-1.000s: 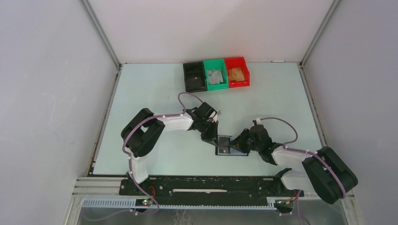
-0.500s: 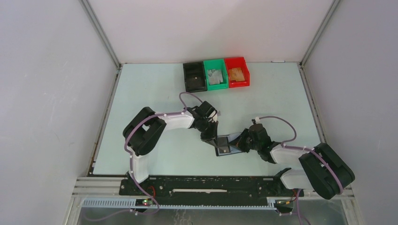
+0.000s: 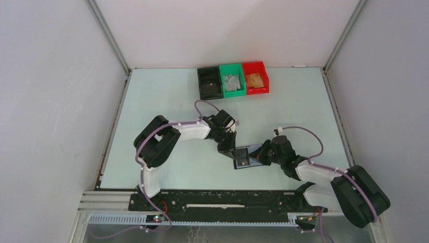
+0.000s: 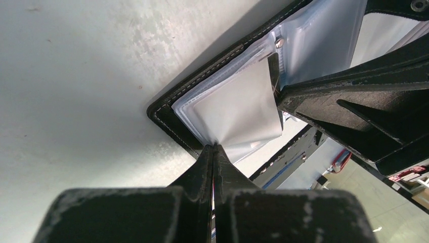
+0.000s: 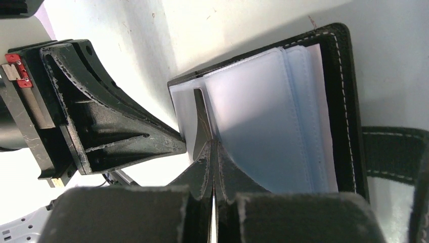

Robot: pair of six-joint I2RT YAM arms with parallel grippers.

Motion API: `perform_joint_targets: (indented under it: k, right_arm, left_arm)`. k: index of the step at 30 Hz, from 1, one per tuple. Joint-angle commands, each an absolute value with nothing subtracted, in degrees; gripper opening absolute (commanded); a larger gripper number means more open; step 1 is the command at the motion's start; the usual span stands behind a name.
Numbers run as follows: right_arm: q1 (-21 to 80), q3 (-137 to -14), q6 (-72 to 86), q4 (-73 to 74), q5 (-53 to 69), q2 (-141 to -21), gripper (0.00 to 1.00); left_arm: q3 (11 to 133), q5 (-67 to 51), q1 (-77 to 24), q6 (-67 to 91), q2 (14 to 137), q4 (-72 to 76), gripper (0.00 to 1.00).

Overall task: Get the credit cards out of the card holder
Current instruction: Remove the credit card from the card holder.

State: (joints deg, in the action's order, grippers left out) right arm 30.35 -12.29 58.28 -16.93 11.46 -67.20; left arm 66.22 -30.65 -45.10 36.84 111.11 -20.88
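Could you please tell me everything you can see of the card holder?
The card holder sits open on the table between the arms: a black, leather-looking case with pale stitching and a strap, its clear plastic sleeves fanned out. The left gripper and right gripper each pinch a sleeve edge, jaws closed.

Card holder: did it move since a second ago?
Yes, a little. The card holder twisted slightly out of square, and the right arm swung its elbow outward, rightward and nearer. The left gripper and right gripper stayed pinched shut on its clear sleeves. The three bins did not move.
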Motion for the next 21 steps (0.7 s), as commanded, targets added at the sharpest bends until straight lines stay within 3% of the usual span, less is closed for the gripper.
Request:
perform_joint_targets:
  k: [1, 21]
  right_arm:
    - [29.9, -11.4, 59.1, -17.7, 12.3, -64.6, 0.0]
    - [25.2, -8.8, 57.3, -10.5, 11.2, -56.8, 0.0]
  left_arm:
    - [69.6, -29.7, -46.6, 35.2, 111.9, -17.9, 0.0]
    - [69.4, -28.9, -46.5, 34.4, 111.9, -19.0, 0.0]
